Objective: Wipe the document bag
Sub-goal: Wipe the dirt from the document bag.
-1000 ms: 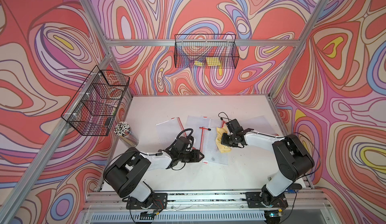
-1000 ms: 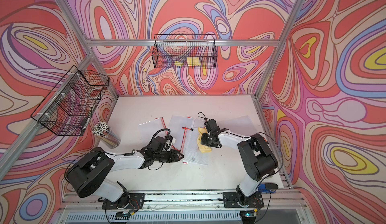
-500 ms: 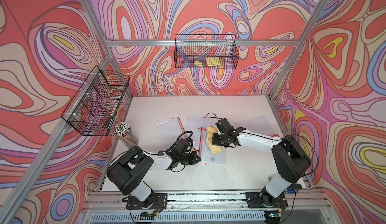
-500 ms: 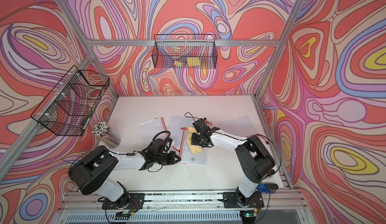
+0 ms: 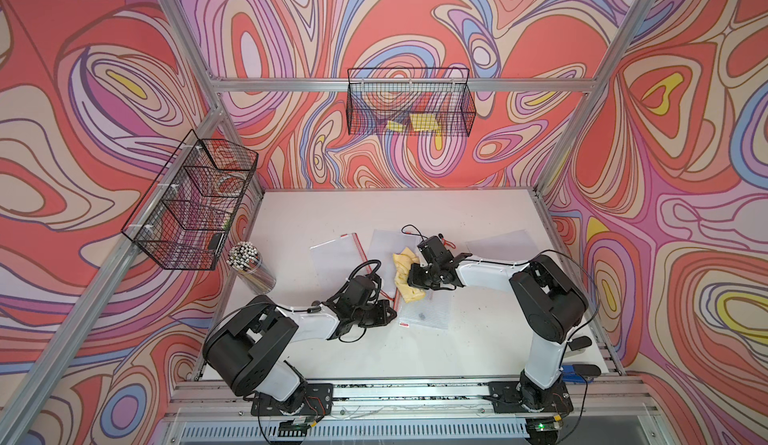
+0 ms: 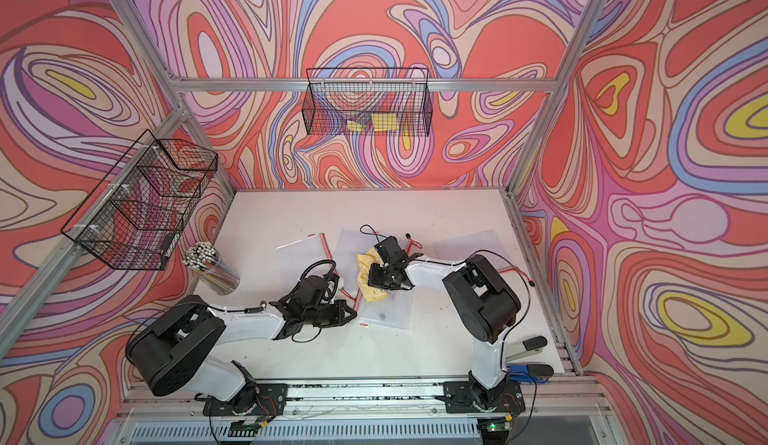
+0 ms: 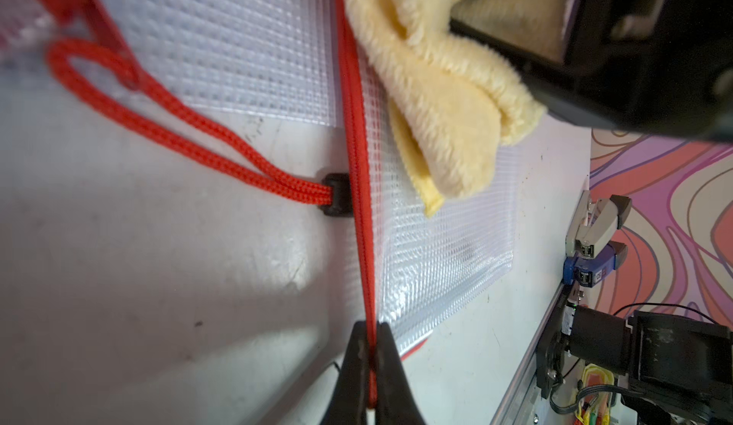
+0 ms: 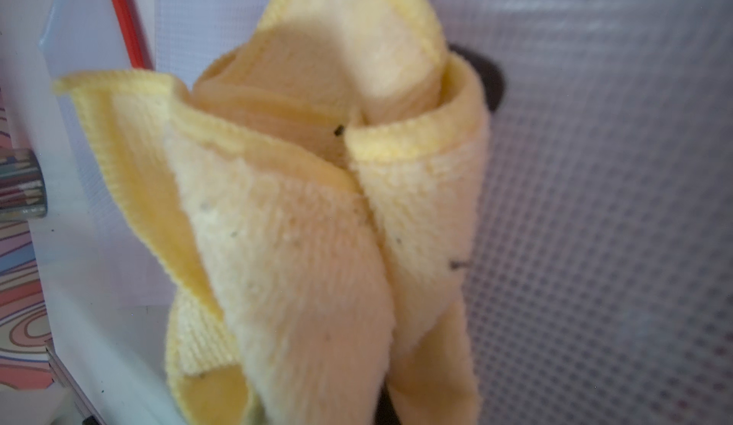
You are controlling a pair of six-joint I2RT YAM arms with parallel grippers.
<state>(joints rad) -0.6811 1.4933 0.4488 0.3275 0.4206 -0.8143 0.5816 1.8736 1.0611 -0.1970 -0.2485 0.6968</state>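
Left edge, both top views: a wire basket (image 5: 191, 206) is hung on the frame, and a jar of pencils (image 5: 249, 270) is stood on the table (image 5: 457, 360) just below it. Left of centre, a spare clear bag (image 5: 332, 256) is laid flat. Lower centre: the left gripper (image 5: 392, 312) is held low at the table, jaws clamped tight on the red zipper edge (image 7: 359, 205) of the document bag (image 5: 428, 308). The pinch is confirmed in the left wrist view. The document bag is laid flat at table centre, between the two grippers. A dark smudge (image 5: 422, 315) is seen on its lower part. A yellow cloth (image 5: 405, 287) is draped over its zipper side, touching it. The cloth is bunched and gripped by the closed right gripper (image 5: 415, 276) just right of it. Right of centre, another clear bag (image 5: 498, 241) is laid flat.
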